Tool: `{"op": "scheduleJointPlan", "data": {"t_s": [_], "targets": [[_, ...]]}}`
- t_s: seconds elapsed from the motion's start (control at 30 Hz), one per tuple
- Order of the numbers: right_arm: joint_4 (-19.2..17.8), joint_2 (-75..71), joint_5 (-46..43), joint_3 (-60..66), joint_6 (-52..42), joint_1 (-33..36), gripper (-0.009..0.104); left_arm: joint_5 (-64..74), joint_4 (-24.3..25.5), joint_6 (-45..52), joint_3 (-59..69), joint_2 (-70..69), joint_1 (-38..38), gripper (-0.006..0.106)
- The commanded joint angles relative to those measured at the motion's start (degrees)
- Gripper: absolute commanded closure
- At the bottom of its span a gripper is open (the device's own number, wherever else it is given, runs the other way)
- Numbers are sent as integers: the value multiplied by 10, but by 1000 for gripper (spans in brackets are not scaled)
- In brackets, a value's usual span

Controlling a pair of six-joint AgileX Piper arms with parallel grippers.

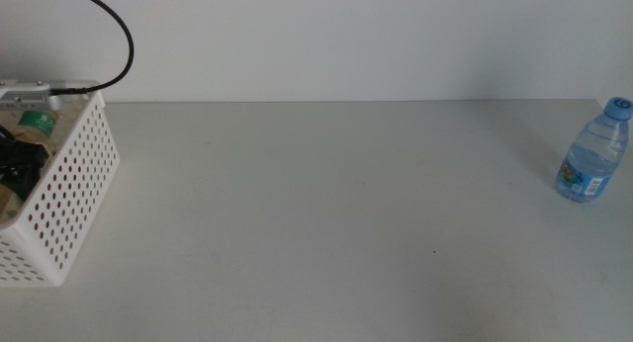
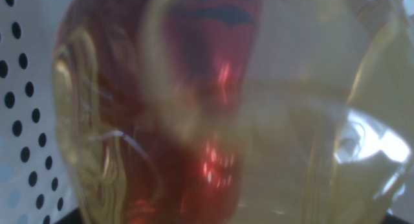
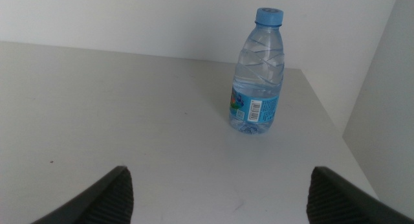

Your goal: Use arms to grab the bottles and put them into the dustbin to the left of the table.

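Clear plastic with a blue cap, the small water bottle (image 1: pixel 594 154) stands upright on the light-grey surface (image 1: pixel 326 213), near its far right corner in the middle view and well apart from everything else. In the right wrist view the same bottle (image 3: pixel 256 72) shows a blue label with a barcode around its lower half, and it stands close to the surface's far edge, before a white wall.

The right pincer (image 3: pixel 217 195) faces the bottle from a distance with its two dark jaws spread wide, bare surface between them, touching nothing.

At the far left of the middle view sits the white perforated dustbin (image 1: pixel 74 199), resting on the surface at its left edge. Inside it something with a green top (image 1: pixel 38 120) shows near the rim, with dark shapes beside it that I cannot make out clearly. A black cable (image 1: pixel 109 26) arcs over the dustbin's back corner.

The left wrist view is filled by a blurred close-up: the square bottle of yellow liquid (image 2: pixel 362 120) pressed up against the lens, with the red soda can (image 2: pixel 213 120) showing through or behind it, and the dustbin's holed white wall (image 2: pixel 22 107) at one side. The left pincer itself is hidden there, so I cannot tell how its jaws stand.
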Motion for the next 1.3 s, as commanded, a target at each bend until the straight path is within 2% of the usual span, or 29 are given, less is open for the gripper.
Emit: {"op": "scheduleJointPlan", "data": {"t_s": [0.0,0.07,0.1,0.13,0.17,0.37,0.6,0.97,1.27], "targets": [[-7,-12,-42,-5,-3,-3,1,11,-7,0,-25,-39,0,81],[-7,-12,-42,-5,-3,-3,1,4,-7,0,-25,-39,0,63],[-7,-12,-42,-5,-3,-3,1,1,-5,3,-25,-39,0,21],[-7,-12,-42,-5,-3,-3,1,0,-2,3,-25,-39,0,10],[-7,-12,-42,-5,-3,-3,1,2,-2,3,-26,-39,-1,7],[-7,-12,-42,-5,-3,-3,1,49,30,-34,-80,-44,-16,7],[-7,-12,-42,-5,-3,-3,1,40,30,-67,-116,-112,-63,7],[-7,-12,-42,-5,-3,-3,1,-12,7,-127,-116,-242,-210,7],[-7,-12,-42,-5,-3,-3,1,14,27,-134,-97,-324,-348,7]]}}
